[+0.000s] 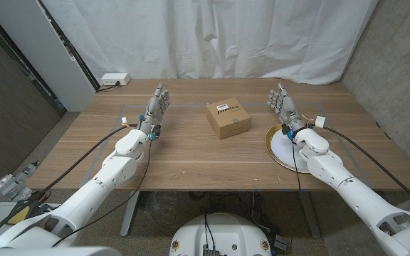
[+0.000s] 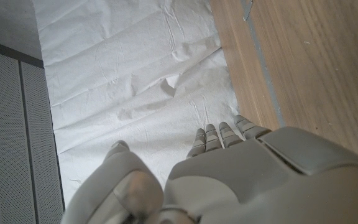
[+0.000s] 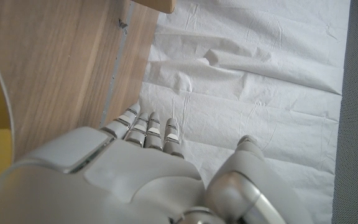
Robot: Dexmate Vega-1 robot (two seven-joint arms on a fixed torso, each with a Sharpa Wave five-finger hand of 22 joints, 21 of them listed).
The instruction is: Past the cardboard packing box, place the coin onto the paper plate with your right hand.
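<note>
On the wooden worktop [image 1: 191,153], centre frame, sits the small brown cardboard box [image 1: 228,119], both robot hands released, right robot hand [image 1: 283,103] beside the gold-rimmed white paper plate [image 1: 277,151]; the coin, unseen, likely thin, slippery, needing an edge pinch.

A wooden tabletop [image 1: 191,153] stands before a creased white curtain [image 1: 212,35] that hangs across the back. A grey rough wall [image 1: 404,57] rises on the right, a dark panel [image 1: 9,92] on the left. A white power strip [image 1: 114,80] lies at the tabletop's far left corner.

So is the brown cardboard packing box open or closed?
Closed: the brown cardboard packing box sits upright on the wooden table, top flaps flat, label facing up.
</note>
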